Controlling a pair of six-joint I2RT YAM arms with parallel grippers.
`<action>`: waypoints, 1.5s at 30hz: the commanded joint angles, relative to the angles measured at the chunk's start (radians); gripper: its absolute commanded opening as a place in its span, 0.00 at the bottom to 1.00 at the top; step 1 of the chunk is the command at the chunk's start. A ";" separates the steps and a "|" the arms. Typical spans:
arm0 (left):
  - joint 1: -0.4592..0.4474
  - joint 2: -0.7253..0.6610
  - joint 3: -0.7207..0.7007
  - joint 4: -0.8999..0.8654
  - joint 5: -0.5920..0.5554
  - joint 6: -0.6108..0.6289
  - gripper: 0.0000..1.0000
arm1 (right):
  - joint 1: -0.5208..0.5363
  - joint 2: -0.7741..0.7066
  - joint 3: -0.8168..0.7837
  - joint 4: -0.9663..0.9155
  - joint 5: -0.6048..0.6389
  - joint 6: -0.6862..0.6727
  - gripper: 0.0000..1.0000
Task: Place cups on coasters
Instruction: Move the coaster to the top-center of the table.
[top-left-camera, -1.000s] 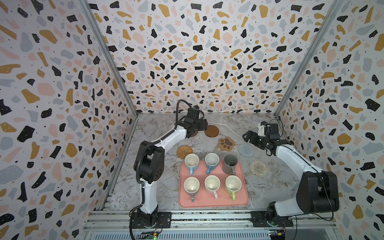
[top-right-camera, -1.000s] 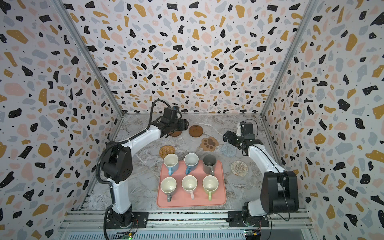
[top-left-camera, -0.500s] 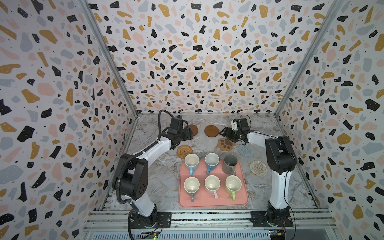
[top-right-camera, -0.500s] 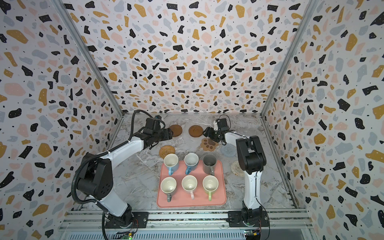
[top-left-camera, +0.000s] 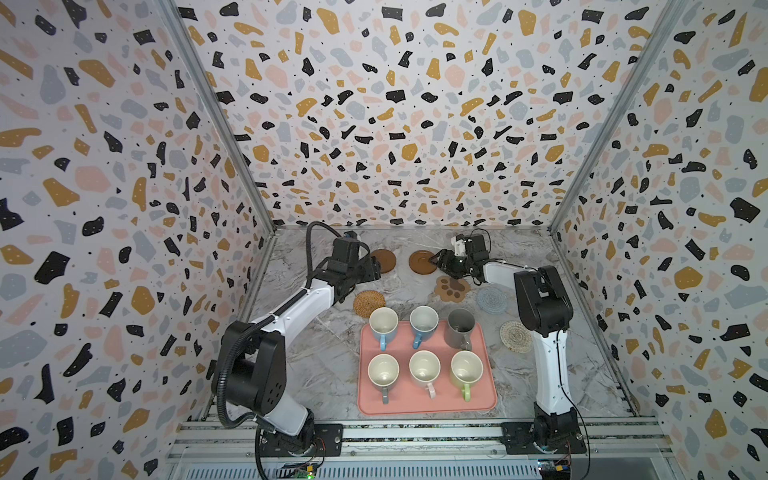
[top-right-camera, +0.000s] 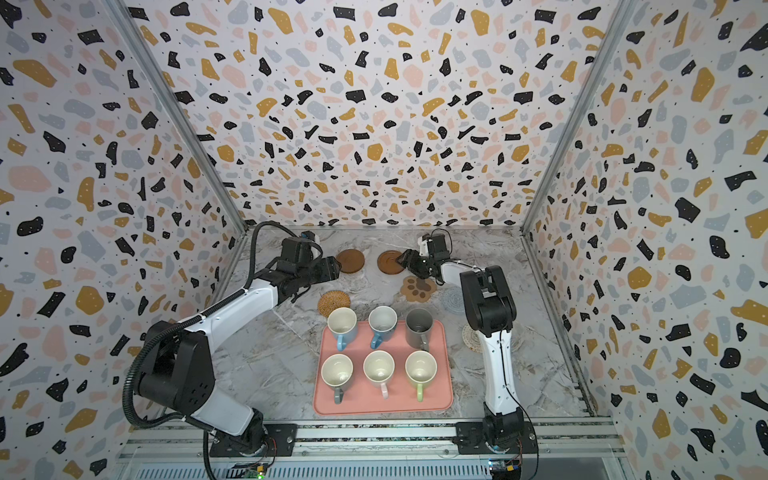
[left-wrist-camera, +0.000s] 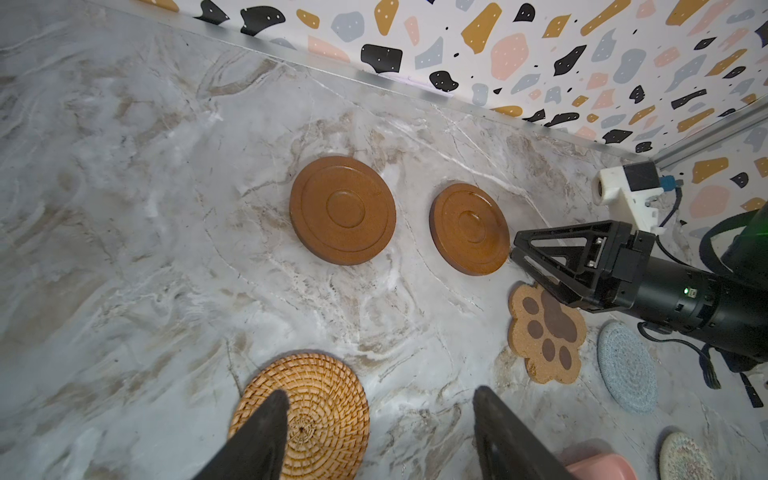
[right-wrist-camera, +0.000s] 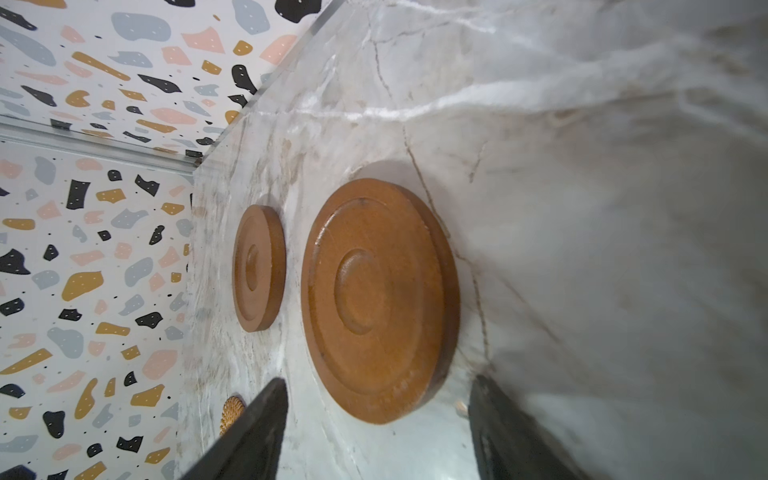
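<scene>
The left hand (left-wrist-camera: 378, 392) hangs over the back left of the worktop (top-left-camera: 328, 365), released: its wrist view shows both fingers (left-wrist-camera: 257, 436) wide apart, gripping nothing, above the rattan mat (left-wrist-camera: 305, 415). That view also takes in the mats that the right wrist view mostly misses: left wooden disc (left-wrist-camera: 343, 210), right wooden disc (left-wrist-camera: 469, 228), paw mat (left-wrist-camera: 546, 332), grey-blue mat (left-wrist-camera: 627, 368) and patterned mat (left-wrist-camera: 683, 457), all lying flat and apart. Of the pink tray (left-wrist-camera: 598, 467) it shows only a corner. Only the top views show the six cups upright on that tray: at the back a light blue cup (top-left-camera: 383, 326), a second light blue cup (top-left-camera: 424, 322) and a dark grey cup (top-left-camera: 459, 328), in front a grey cup (top-left-camera: 383, 372), a pink cup (top-left-camera: 424, 368) and a green cup (top-left-camera: 466, 370). Both discs lie near the back wall (top-left-camera: 395, 145), and a wide bare strip of worktop runs between the left arm (top-left-camera: 299, 307) and the tray. The right hand (right-wrist-camera: 377, 380) sits low at the right wooden disc, fingers parted. The disc's near rim lies between their tips, with a gap on each side, unclamped.
</scene>
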 joint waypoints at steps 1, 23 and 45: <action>0.006 -0.015 -0.018 0.016 0.010 -0.005 0.72 | 0.009 0.022 0.044 0.005 -0.040 0.015 0.71; 0.005 0.014 -0.025 0.036 0.016 -0.008 0.72 | 0.027 0.082 0.127 -0.017 -0.083 0.015 0.71; 0.006 -0.116 -0.098 0.012 -0.044 -0.057 0.72 | -0.011 -0.119 0.281 -0.687 0.140 -0.491 0.76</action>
